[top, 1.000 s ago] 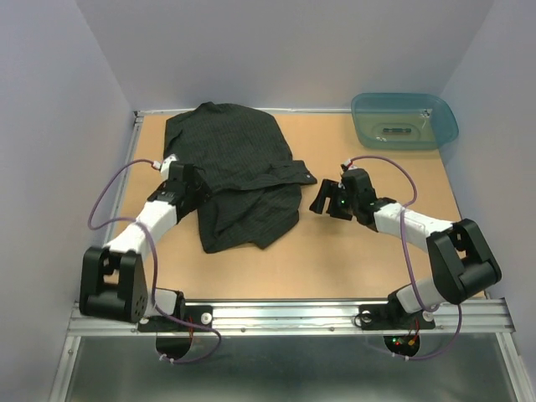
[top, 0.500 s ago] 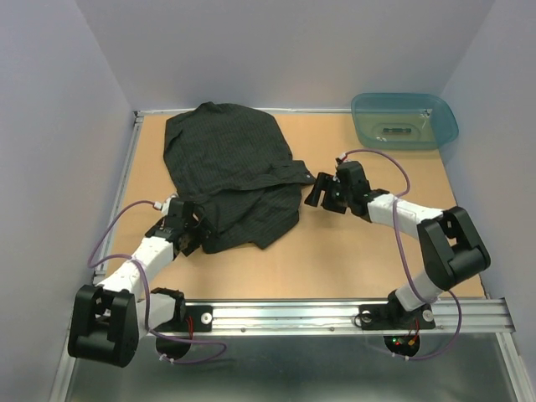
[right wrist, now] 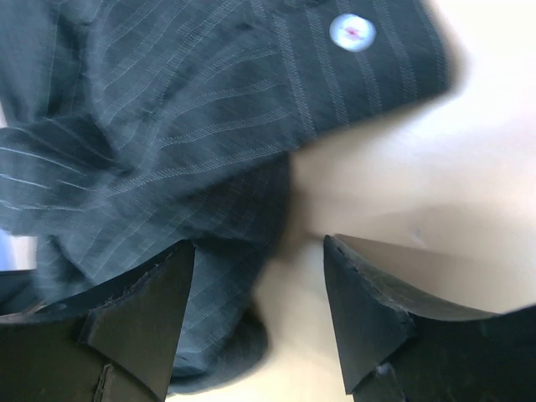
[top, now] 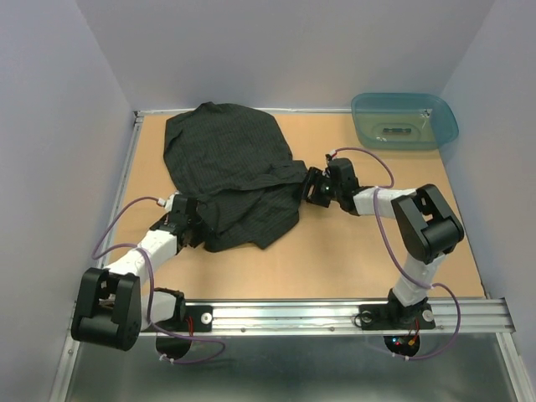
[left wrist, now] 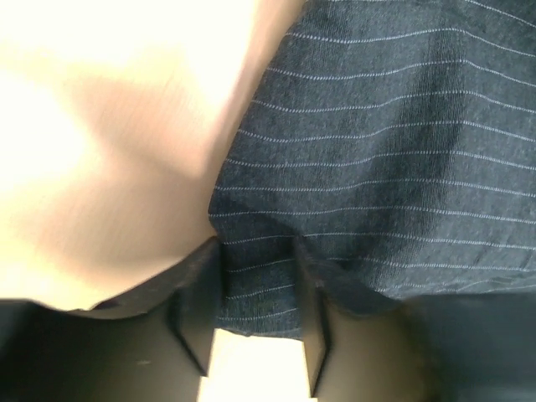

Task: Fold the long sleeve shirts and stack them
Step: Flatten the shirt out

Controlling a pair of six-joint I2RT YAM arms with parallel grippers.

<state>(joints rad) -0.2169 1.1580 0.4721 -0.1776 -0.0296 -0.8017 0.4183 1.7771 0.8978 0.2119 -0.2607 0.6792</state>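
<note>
The black pinstriped shirt (top: 230,163) lies crumpled on the left half of the table. My left gripper (top: 191,224) is at its near-left hem. In the left wrist view the jaws (left wrist: 255,251) stand narrowly apart with the edge of the shirt (left wrist: 402,126) between them, not pinched. My right gripper (top: 311,189) is at the shirt's right edge, by the cuff. In the right wrist view it (right wrist: 260,251) is open, its left finger over the shirt (right wrist: 167,126), with bare table between the jaws. A pale button (right wrist: 352,31) shows on the cuff.
A teal plastic tub (top: 404,120) stands at the back right corner. The tan table (top: 360,251) has walls at the left, back and right. A metal rail runs along the near edge by the arm bases.
My left gripper drew back along the shirt's left side to its near-left hem. My right gripper moved left until it reached the shirt's right edge. The shirt has barely moved.
</note>
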